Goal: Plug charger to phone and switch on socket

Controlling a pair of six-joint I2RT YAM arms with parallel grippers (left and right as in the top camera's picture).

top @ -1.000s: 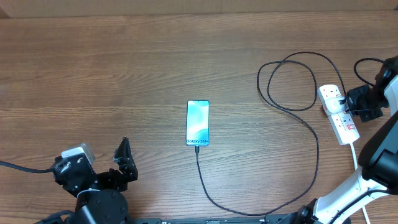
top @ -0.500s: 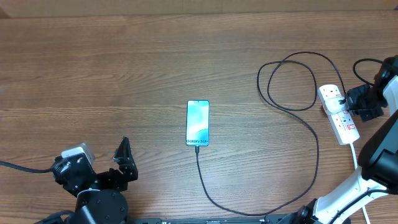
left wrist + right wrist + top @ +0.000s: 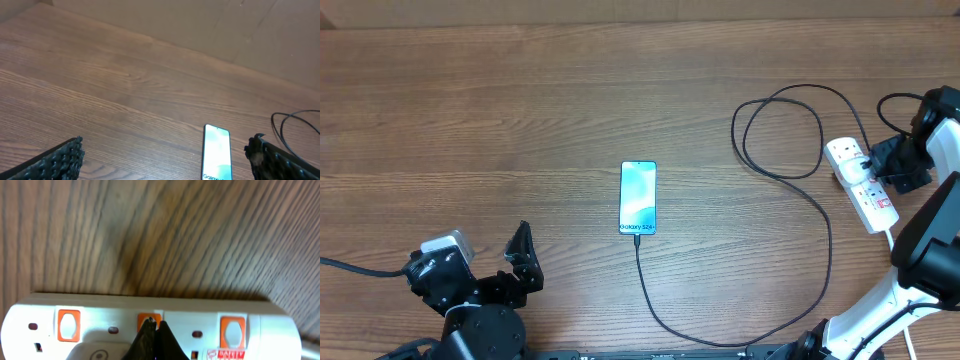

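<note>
The phone [image 3: 638, 197] lies flat at the table's middle, screen up, also seen in the left wrist view [image 3: 217, 152]. The black charger cable [image 3: 825, 240] runs from the phone's near end, curves right and loops up to the white socket strip [image 3: 861, 183] at the far right. My right gripper [image 3: 882, 163] is shut, its tips [image 3: 153, 324] pressed on the middle orange-red switch [image 3: 146, 319] of the strip [image 3: 280, 322]. My left gripper [image 3: 485, 262] stands open at the near left, well away from the phone, nothing between its fingers [image 3: 60, 161].
The strip's thick white cord [image 3: 893, 250] runs toward the near right edge beside the right arm's base [image 3: 860, 330]. Two more orange-red switches [image 3: 68, 325] flank the pressed one. A wall borders the table's far side [image 3: 200, 25].
The right gripper has turned slightly on the strip, and the strip's far end has turned a little with it. The left arm and the phone have not moved.
</note>
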